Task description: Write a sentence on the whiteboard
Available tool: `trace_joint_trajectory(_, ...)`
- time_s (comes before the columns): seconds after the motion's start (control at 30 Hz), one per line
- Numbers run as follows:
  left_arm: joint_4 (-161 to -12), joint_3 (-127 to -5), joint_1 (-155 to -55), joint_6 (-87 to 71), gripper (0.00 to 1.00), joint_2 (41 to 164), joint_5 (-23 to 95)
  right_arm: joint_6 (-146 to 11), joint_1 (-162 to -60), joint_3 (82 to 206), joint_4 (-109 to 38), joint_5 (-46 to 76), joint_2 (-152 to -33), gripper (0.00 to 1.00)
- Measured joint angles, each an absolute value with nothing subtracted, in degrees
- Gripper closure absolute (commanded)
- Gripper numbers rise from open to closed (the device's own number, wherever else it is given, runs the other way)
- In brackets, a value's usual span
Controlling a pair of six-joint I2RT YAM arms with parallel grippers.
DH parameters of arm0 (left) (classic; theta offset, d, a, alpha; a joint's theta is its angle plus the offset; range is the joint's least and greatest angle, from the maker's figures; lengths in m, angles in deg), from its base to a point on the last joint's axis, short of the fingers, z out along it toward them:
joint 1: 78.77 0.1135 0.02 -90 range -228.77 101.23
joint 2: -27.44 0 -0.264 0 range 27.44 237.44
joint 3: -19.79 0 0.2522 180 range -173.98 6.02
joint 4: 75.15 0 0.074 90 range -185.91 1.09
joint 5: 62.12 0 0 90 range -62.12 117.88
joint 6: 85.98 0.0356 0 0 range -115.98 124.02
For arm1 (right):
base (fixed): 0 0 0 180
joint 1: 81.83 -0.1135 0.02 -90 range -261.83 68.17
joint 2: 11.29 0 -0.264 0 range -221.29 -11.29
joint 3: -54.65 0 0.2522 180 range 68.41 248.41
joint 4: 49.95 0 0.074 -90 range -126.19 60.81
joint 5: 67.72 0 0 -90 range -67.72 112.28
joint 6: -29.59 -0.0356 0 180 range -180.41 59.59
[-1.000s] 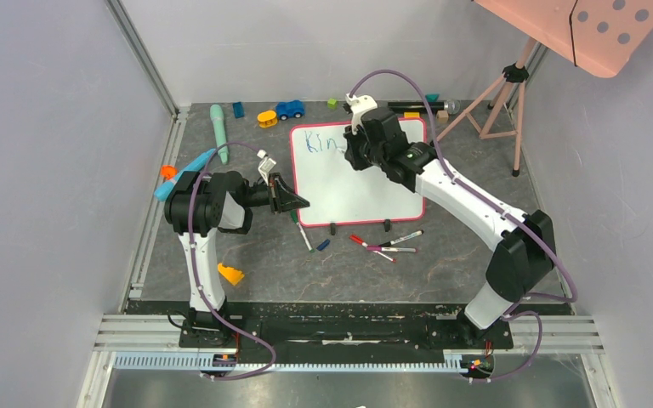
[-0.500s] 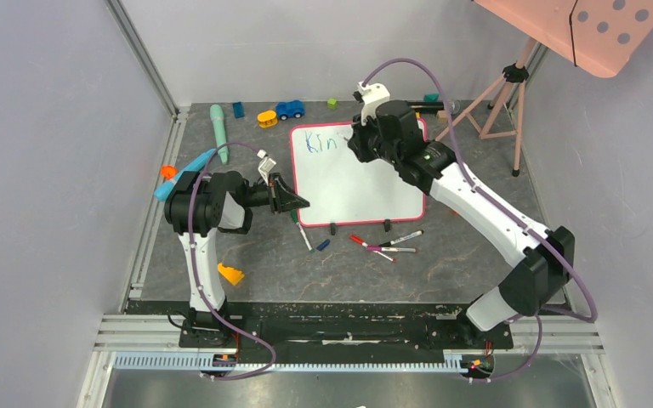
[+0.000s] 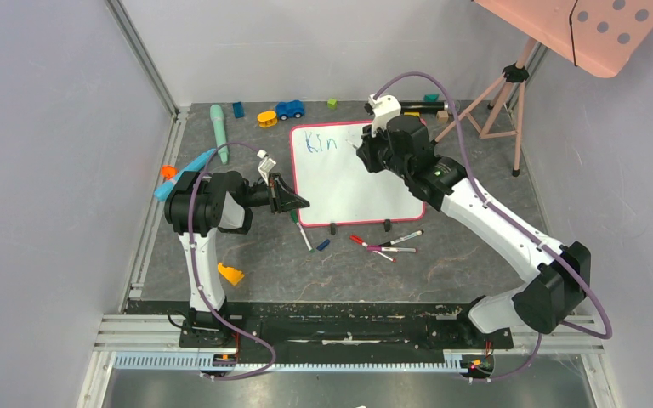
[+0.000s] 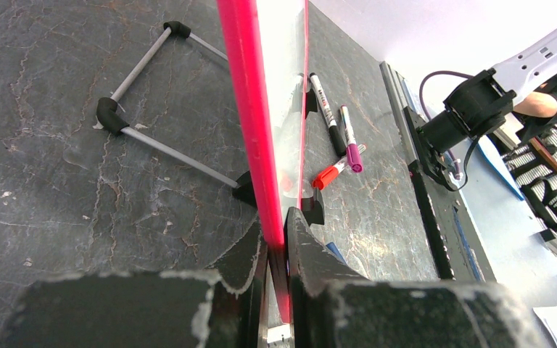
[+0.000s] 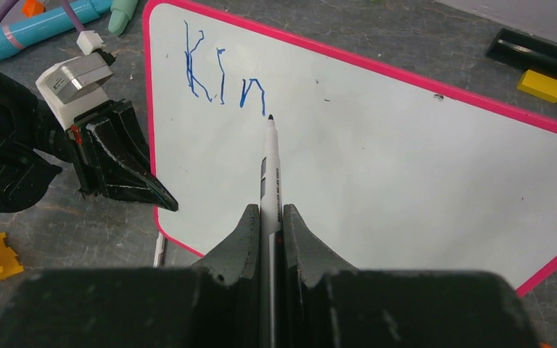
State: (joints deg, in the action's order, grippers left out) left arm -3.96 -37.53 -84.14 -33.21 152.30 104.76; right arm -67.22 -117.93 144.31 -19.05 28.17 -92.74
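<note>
The whiteboard (image 3: 353, 183), glossy white with a pink frame, stands tilted on black clip feet. Blue letters "Kin" (image 3: 320, 142) of the sentence sit at its top left, also in the right wrist view (image 5: 221, 76). My left gripper (image 3: 300, 204) is shut on the board's left frame edge (image 4: 250, 109), the jaws pinching it (image 4: 275, 226). My right gripper (image 3: 366, 155) hovers over the board's upper middle, shut on a white marker (image 5: 270, 163) between its jaws (image 5: 270, 210). The marker's dark tip sits just right of the "n"; whether it touches the board I cannot tell.
Loose markers (image 3: 387, 245) lie in front of the board, and one more (image 3: 303, 231) lies under its left corner. Toys line the back edge: a blue car (image 3: 289, 109), a mint tube (image 3: 218, 129). An orange block (image 3: 230, 274) is near the left base. A tripod (image 3: 497, 102) stands back right.
The right arm has risen a little and shifted slightly to the right. The left arm and the board have not moved.
</note>
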Motion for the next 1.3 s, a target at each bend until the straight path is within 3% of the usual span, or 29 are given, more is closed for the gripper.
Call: trace_joint_trajectory(1.3,-4.0,-37.5,-84.1,-33.2,0.98,152.3,104.8,-67.2,-117.6,154.4,-14.4,28.2,-103.3,1.0)
